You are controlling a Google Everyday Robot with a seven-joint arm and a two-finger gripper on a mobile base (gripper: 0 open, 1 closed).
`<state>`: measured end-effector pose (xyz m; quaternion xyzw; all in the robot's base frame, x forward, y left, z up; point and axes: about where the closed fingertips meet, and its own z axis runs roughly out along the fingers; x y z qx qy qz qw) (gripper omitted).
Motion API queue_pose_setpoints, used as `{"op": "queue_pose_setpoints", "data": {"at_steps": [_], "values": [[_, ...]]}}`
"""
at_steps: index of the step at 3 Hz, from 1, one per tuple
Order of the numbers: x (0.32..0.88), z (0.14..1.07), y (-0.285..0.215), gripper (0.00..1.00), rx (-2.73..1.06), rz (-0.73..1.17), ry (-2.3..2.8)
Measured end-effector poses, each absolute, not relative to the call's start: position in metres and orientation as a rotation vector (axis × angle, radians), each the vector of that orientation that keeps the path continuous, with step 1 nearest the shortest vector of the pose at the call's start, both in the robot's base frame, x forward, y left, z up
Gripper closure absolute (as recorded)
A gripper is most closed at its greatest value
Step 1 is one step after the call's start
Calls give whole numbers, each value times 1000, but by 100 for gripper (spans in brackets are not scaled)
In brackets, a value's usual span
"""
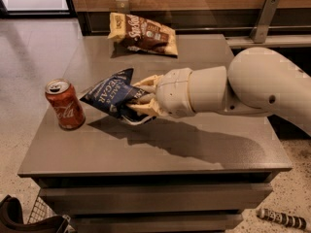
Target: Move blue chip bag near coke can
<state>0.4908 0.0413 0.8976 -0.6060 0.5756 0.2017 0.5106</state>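
Observation:
The blue chip bag (108,96) is dark navy with white lettering. My gripper (141,97) is opening around its right end, just above the grey table (194,144), left of the middle. The coke can (64,104) stands upright at the table's left edge, a short gap left of the bag. My white arm (233,89) reaches in from the right.
A larger brown-and-cream chip bag (143,34) lies at the table's back edge. A wooden wall with a metal bracket (262,18) runs behind. On the floor are a wire basket (41,215) at lower left and a dark striped object (282,220) at lower right.

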Motion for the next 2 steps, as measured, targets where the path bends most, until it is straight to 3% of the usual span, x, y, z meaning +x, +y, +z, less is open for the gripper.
{"op": "queue_pose_setpoints", "data": {"at_steps": [2], "values": [[489,898,45,1,-1467,487,1381]]}}
